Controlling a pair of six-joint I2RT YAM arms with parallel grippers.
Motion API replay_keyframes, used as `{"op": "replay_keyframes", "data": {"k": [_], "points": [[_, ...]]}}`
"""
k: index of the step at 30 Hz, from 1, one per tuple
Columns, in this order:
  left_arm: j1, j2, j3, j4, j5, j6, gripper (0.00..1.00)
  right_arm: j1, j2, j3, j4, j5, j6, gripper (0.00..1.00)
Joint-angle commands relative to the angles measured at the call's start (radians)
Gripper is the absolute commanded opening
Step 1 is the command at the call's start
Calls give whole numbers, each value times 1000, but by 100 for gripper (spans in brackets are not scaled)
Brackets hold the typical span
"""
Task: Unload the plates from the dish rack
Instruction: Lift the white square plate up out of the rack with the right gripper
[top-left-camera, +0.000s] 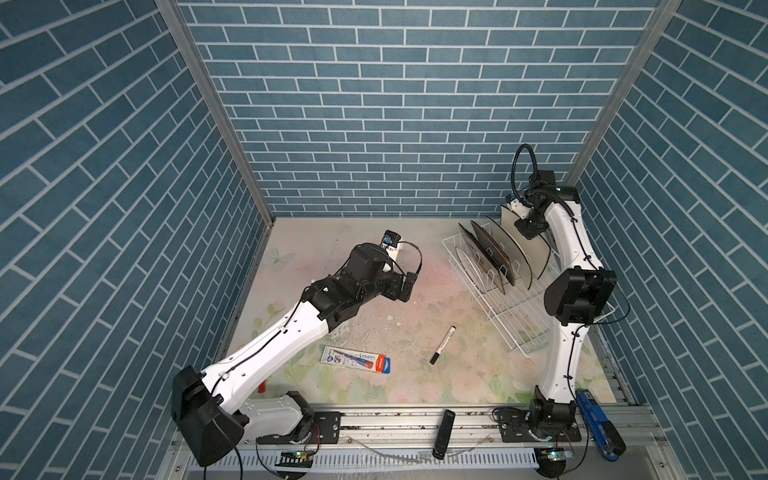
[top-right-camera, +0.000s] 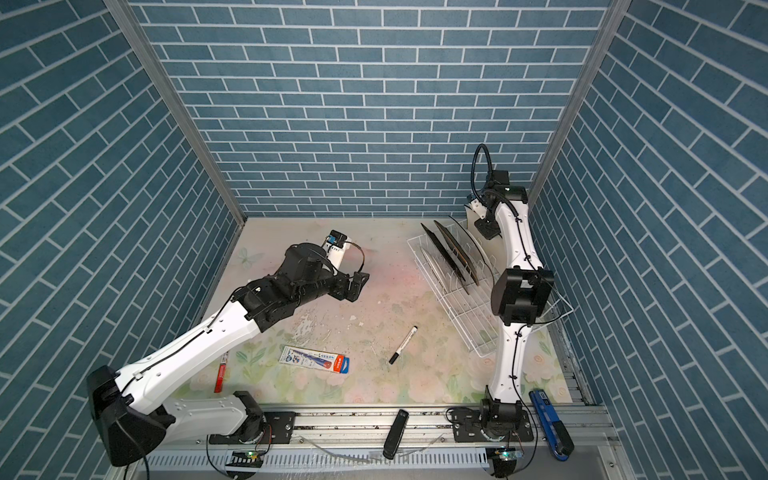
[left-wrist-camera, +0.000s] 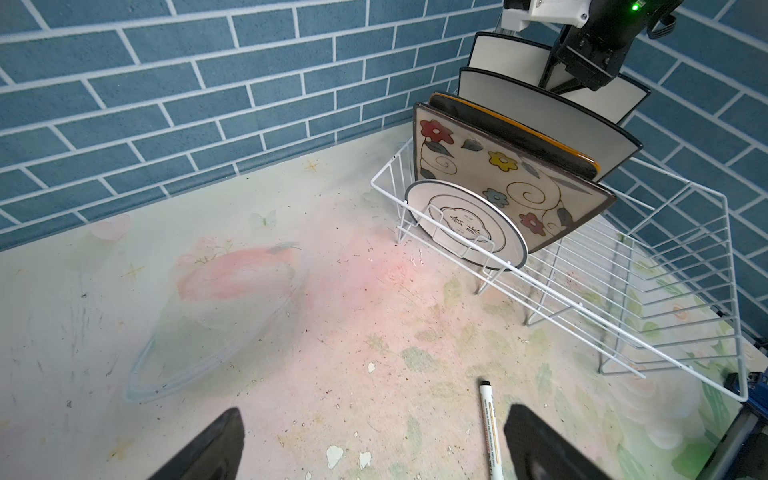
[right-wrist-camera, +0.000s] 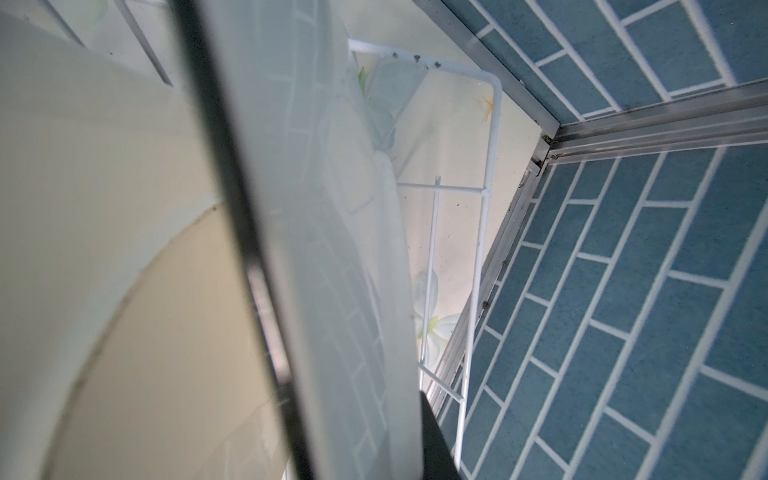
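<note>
five plates (left-wrist-camera: 490, 166) stand on edge between the prongs of the dish rack (top-left-camera: 498, 316), at the far right of the table (top-left-camera: 374, 257) (none is out yet). the right gripper (left-wrist-camera: 559, 85) is pinched on the top rim of the rearmost white plate (left-wrist-camera: 511, 54). the left gripper (left-wrist-camera: 370, 451) hangs wide apart and empty over the table, well apart from the rack.

to lift well, it seems best to pull this plate straight up, slowly, until its lower edge clears the prongs. a hold on one edge may let it swing against the next plate or the wall (top-left-camera: 415, 166) behind.

the left wrist view shows the plate faces and the grip. in both top views the plates are thin slices only, but the marker (top-left-camera: 443, 345) on the free table is seen whole. the right wrist view gives just a blurred rim and a rack corner.
</note>
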Motion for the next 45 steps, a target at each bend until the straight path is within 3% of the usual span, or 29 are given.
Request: {"op": "replay_keyframes", "data": {"k": [1,37,45], "points": [[7,-13,-7,-18,-2,16,100,21,-76,-21,-10,9,-18,0],[20,-98,-84,-25,-40,-8,100,33,-216,67,-39,55,109,0],[21,-140,-143,-10,1,-89,100,42,-277,60,-40,84,120,0]]}}
